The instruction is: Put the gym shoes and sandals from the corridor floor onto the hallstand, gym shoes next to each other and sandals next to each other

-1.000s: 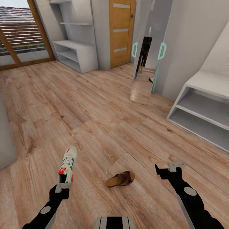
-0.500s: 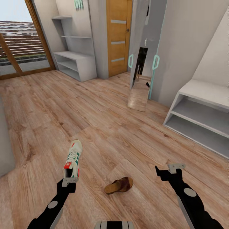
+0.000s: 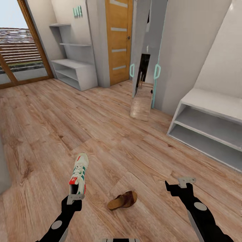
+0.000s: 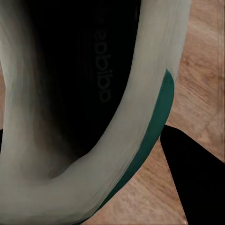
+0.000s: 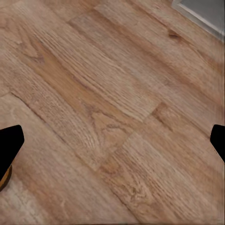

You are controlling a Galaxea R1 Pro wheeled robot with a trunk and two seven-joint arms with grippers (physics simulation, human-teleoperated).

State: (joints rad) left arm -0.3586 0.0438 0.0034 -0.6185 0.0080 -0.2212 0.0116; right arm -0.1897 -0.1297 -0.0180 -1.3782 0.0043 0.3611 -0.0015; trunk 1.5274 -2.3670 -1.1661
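An off-white lace-up gym shoe (image 3: 78, 174) with green side stripes, a red tongue and red heel is held up off the light brown wood-plank corridor floor (image 3: 111, 134). The left hand (image 3: 75, 197) grips it at the heel end, and the toe points away from the robot. In the left wrist view the shoe's dark inner opening and pale collar (image 4: 93, 108) sit very close, with a green stripe along the edge and one black fingertip (image 4: 194, 180) beside it.

Just to the right of the held shoe, a flat dark brown leather-look sandal (image 3: 122, 200) lies on the floor, upright on its sole so its tan footbed shows. It lies between the two arms, apart from both hands.

The right hand (image 3: 179, 185) hovers over bare floor with nothing in it. In the right wrist view its two black fingertips (image 5: 10, 145) stand wide apart over the wood grain.

At the right, against the white wall, stands a wide low light-grey hallstand (image 3: 208, 126) with two open shelf slots under a flat top; both slots look bare. A second grey shelf unit (image 3: 72, 72) stands at the far end, next to an orange-brown wooden door (image 3: 117, 40) and a large window (image 3: 16, 50) with a wooden frame. A tall mirror panel with teal handles (image 3: 144, 74) stands between the door and the hallstand.
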